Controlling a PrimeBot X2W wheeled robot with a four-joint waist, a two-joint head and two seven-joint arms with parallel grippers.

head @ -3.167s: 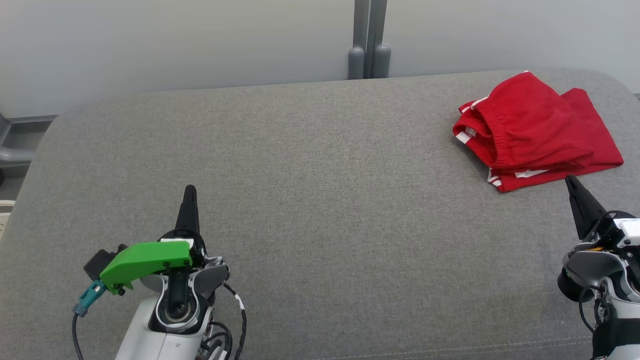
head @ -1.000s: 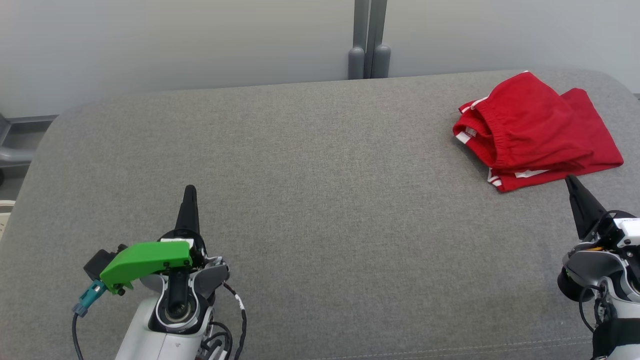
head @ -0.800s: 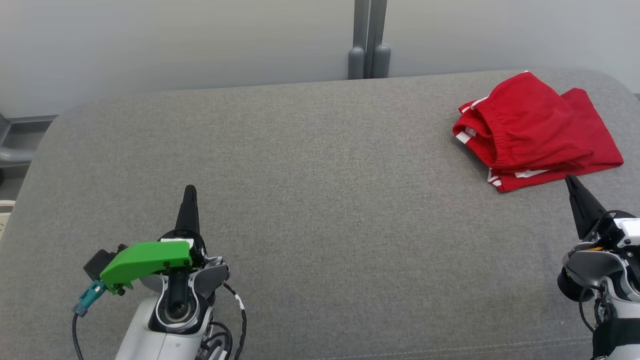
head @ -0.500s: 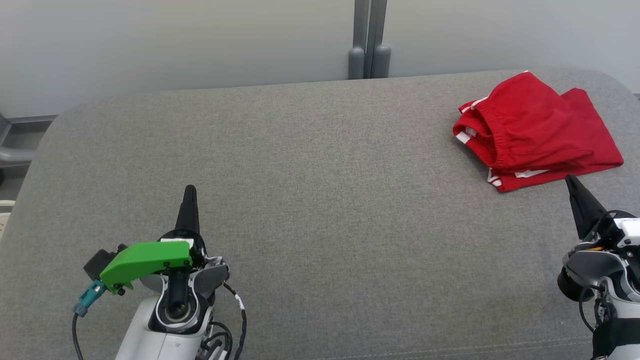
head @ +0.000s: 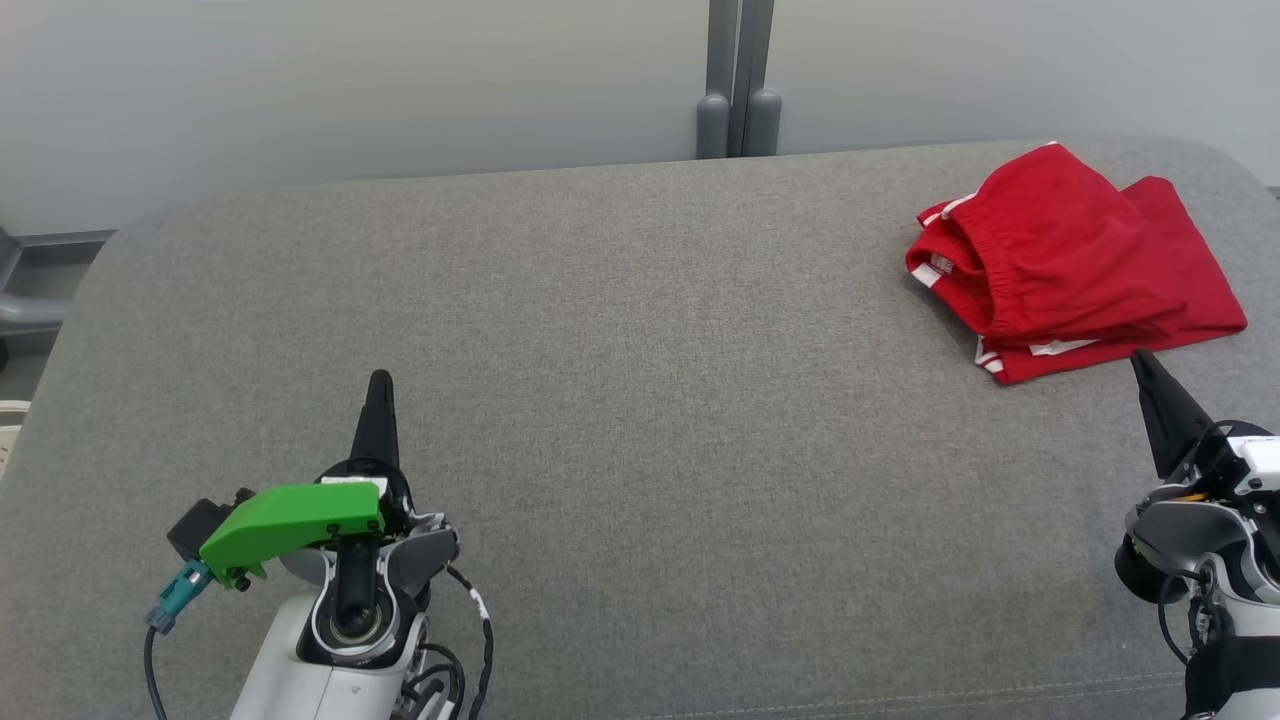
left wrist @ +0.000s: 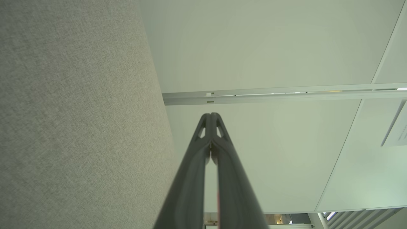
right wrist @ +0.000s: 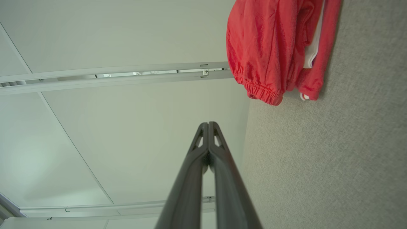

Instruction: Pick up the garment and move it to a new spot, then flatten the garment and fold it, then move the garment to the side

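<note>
We see the grey cushion [head: 640, 350] with the red garment [head: 1070, 265] lying folded over at two o'clock. Our left gripper [head: 379, 385] at seven o'clock and our right gripper [head: 1140, 362] at four o'clock each have fingers pressed together, empty.

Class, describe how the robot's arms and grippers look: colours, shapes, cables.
The left gripper and right gripper end in long, tapering dark fingers. The left arm is white with a grey wrist, a green cover, a teal plug and black cables. The right arm is grey and white, with black cables.
</note>
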